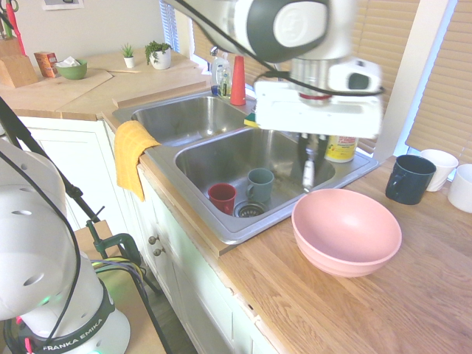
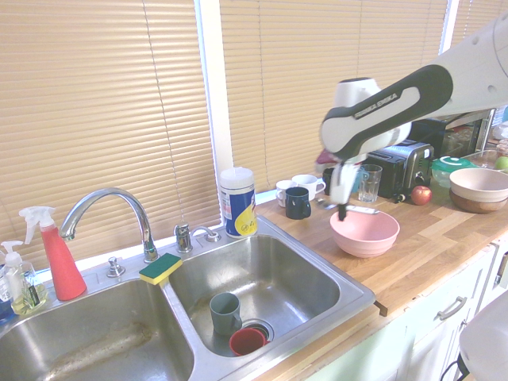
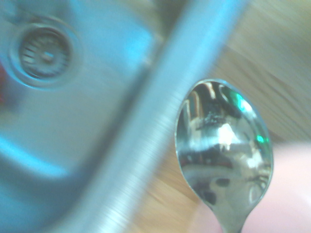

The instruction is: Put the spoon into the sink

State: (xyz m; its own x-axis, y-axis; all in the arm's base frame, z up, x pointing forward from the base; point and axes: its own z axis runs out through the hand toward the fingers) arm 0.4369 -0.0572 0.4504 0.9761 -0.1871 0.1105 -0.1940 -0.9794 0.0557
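My gripper (image 1: 310, 151) is shut on the spoon (image 1: 307, 175), which hangs below the fingers over the right-hand end of the sink (image 1: 221, 158), beside its rim. Seen from the other side, the gripper (image 2: 341, 208) hovers between the sink (image 2: 349, 298) and the pink bowl (image 2: 364, 232), above the counter, with the spoon (image 2: 363, 210) sticking out sideways over the bowl. In the wrist view the shiny bowl of the spoon (image 3: 223, 155) fills the foreground over the sink's rim (image 3: 141, 145), with the round drain strainer (image 3: 46, 56) beyond it.
A red cup (image 1: 222, 198) and a green cup (image 1: 259, 184) stand in the right basin near the drain. The pink bowl (image 1: 346, 232) sits on the wooden counter just right of the sink. A dark mug (image 1: 409, 178), a sponge (image 2: 160, 268), the faucet (image 2: 103, 206) and a yellow towel (image 1: 131, 151) surround the sink.
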